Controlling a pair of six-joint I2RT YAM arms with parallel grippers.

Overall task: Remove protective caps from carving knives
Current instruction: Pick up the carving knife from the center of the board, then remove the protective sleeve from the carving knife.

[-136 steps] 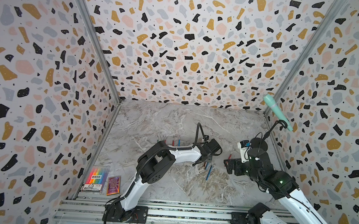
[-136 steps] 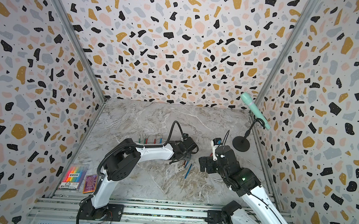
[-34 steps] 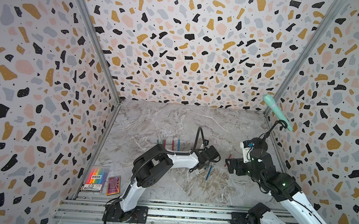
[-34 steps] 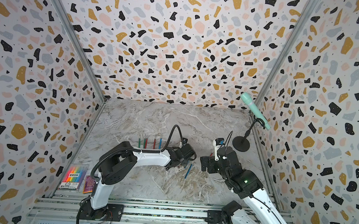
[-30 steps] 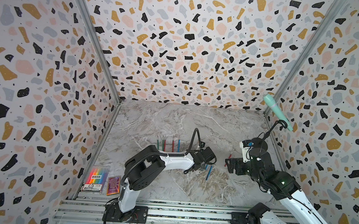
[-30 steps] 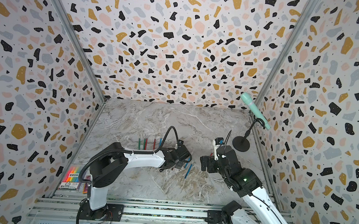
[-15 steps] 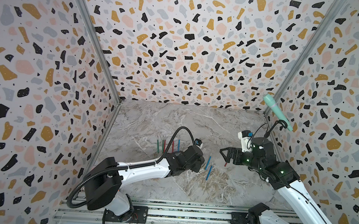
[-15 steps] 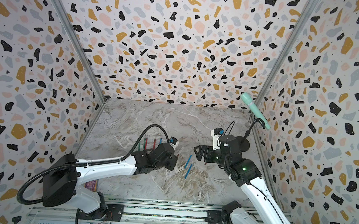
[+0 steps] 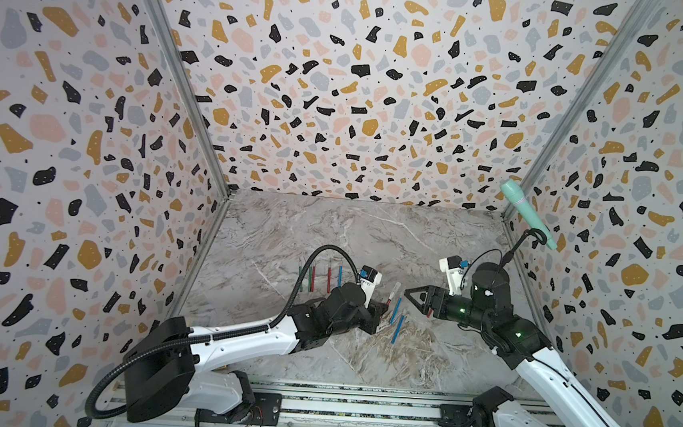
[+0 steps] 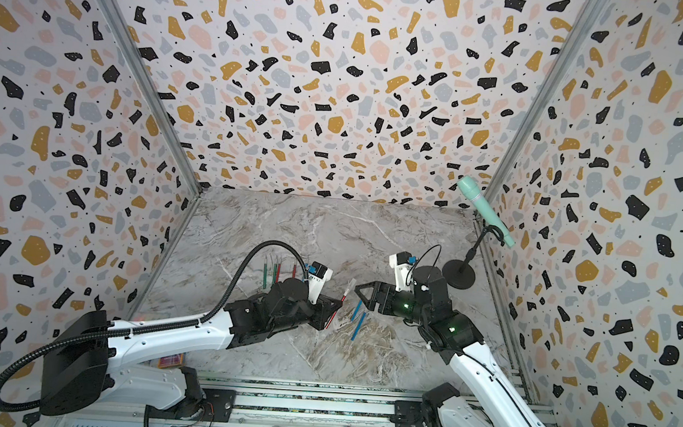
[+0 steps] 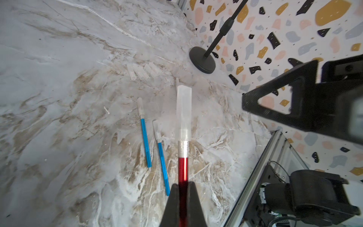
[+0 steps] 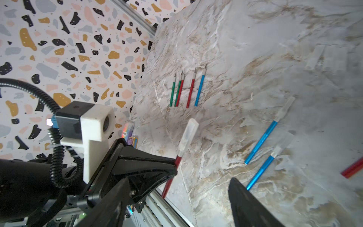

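Note:
My left gripper (image 9: 382,309) (image 10: 334,305) (image 11: 182,185) is shut on the shaft of a red carving knife (image 11: 183,167), held above the table. Its clear protective cap (image 11: 184,112) (image 12: 187,135) is on and points away from the gripper. My right gripper (image 9: 414,299) (image 10: 362,296) (image 12: 179,188) stands open just right of that cap, not touching it. Two blue capped knives (image 11: 146,141) (image 11: 163,163) lie on the marble below. Several uncapped knives (image 9: 318,277) (image 12: 186,88) lie in a row farther left. Another red shaft (image 12: 352,169) shows at the frame's edge.
Several loose clear caps (image 11: 141,71) lie near the round black base of the microphone stand (image 11: 203,60). The mint-green microphone (image 9: 527,214) hangs by the right wall. A rainbow pen pack (image 12: 127,130) lies at the front left corner. Terrazzo walls close three sides.
The left arm has swung round and carried the capped red knife up off the table. The right gripper has moved left toward the cap, its jaws narrowing a little.

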